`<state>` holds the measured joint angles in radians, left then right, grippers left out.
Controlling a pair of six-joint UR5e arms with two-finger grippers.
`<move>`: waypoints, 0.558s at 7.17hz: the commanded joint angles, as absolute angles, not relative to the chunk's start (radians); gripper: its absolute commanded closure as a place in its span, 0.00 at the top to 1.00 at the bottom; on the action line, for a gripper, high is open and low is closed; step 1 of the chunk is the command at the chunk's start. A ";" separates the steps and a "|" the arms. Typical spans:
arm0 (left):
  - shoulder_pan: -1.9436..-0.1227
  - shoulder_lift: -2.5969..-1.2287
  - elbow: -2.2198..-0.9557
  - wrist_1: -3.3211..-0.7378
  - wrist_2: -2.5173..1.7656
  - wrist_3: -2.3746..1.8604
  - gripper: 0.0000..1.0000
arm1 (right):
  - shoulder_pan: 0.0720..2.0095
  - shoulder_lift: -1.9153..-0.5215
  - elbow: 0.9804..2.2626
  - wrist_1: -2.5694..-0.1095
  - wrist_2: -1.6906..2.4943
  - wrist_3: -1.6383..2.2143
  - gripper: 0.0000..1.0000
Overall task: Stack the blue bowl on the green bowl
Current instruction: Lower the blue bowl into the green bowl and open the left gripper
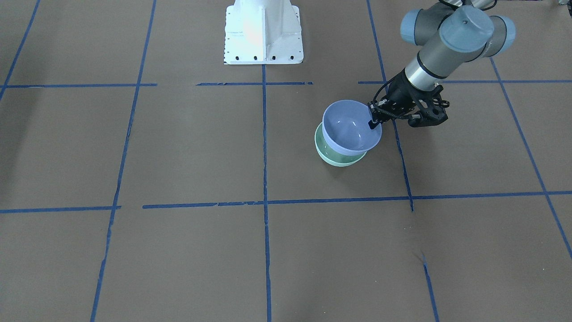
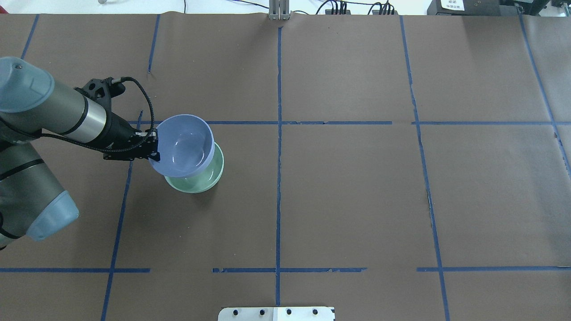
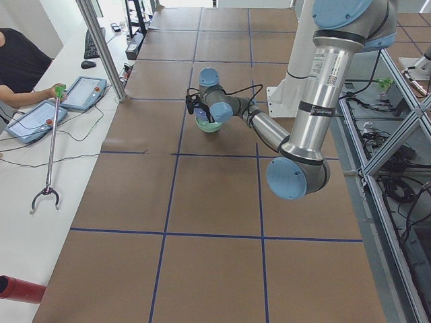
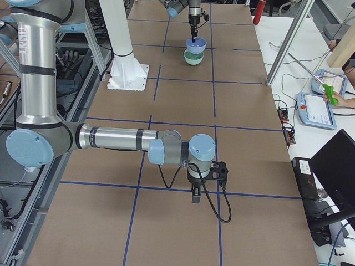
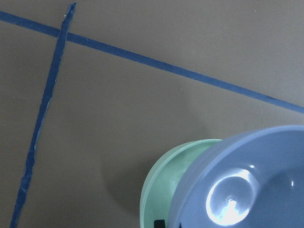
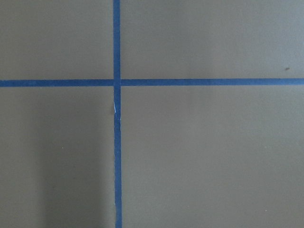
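Observation:
The blue bowl (image 1: 351, 127) hangs just over the green bowl (image 1: 334, 157), tilted and offset toward my left arm. I cannot tell whether the two touch. My left gripper (image 1: 374, 120) is shut on the blue bowl's rim on the arm's side. From overhead, the blue bowl (image 2: 183, 142) covers most of the green bowl (image 2: 198, 182), with the left gripper (image 2: 154, 145) at its left rim. The left wrist view shows the blue bowl (image 5: 247, 180) above the green bowl (image 5: 159, 187). My right gripper (image 4: 194, 195) shows only in the exterior right view, low over the table; it is open.
The brown table (image 2: 348, 191) is marked with blue tape lines. The white robot base (image 1: 263, 33) stands at the table's middle edge. Operators' tablets and a grabber tool (image 3: 47, 161) lie on a side bench beyond the table.

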<state>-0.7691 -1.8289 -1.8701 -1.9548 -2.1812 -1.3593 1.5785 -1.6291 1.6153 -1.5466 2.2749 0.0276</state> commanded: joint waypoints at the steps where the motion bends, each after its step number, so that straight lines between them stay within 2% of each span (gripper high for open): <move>1: -0.726 -1.832 -1.859 -1.960 -2.181 -1.353 1.00 | 1.578 -1.629 1.615 -1.546 2.275 0.028 1.00; 4: -0.729 -1.830 -1.874 -1.962 -2.181 -1.351 1.00 | 1.578 -1.629 1.615 -1.546 2.275 0.028 1.00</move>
